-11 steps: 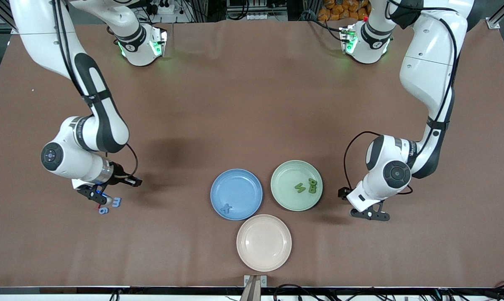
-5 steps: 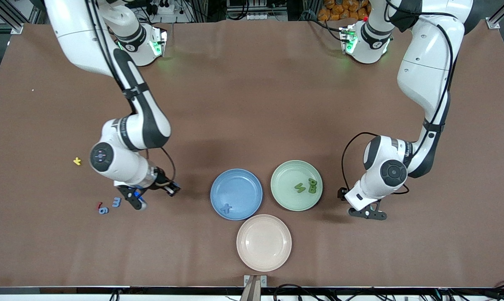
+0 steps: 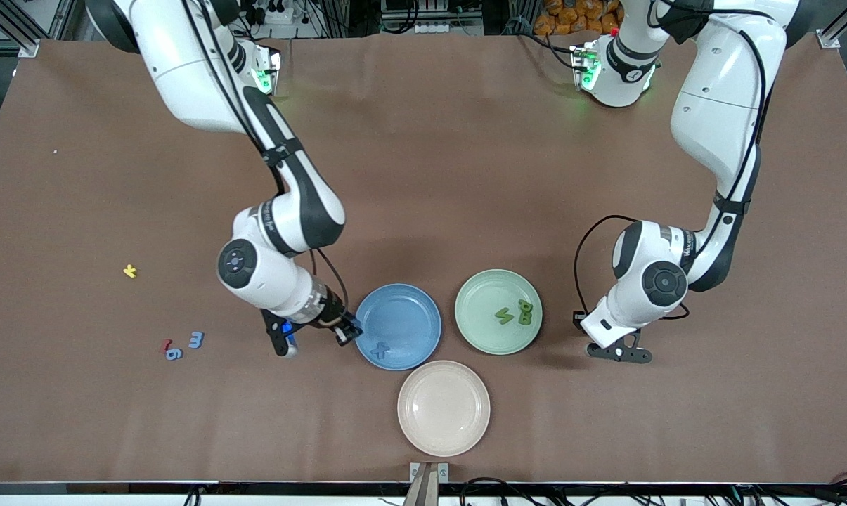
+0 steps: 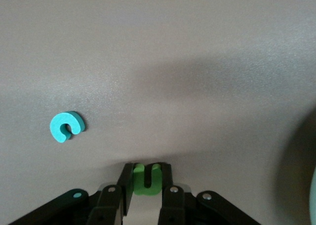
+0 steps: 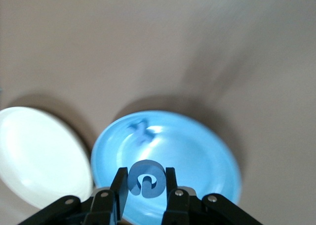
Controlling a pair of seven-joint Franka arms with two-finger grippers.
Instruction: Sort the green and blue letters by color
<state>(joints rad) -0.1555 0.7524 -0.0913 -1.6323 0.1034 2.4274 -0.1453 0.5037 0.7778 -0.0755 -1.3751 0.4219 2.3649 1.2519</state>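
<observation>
The right gripper (image 3: 282, 346), jaws clamped on a blue letter (image 5: 145, 178), hangs just off the nine o'clock rim of the blue plate (image 3: 423, 309), where a blue X (image 3: 379, 349) lies. At four o'clock from the green plate (image 3: 479, 288), the left gripper (image 3: 618, 353) is low at the table, pinching a green letter (image 4: 146, 178); two green shapes (image 3: 505, 316) lie in that plate.

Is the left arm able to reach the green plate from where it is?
Probably yes: the left hand, shut on a green letter, sits low beside the green plate with nothing between them.
</observation>
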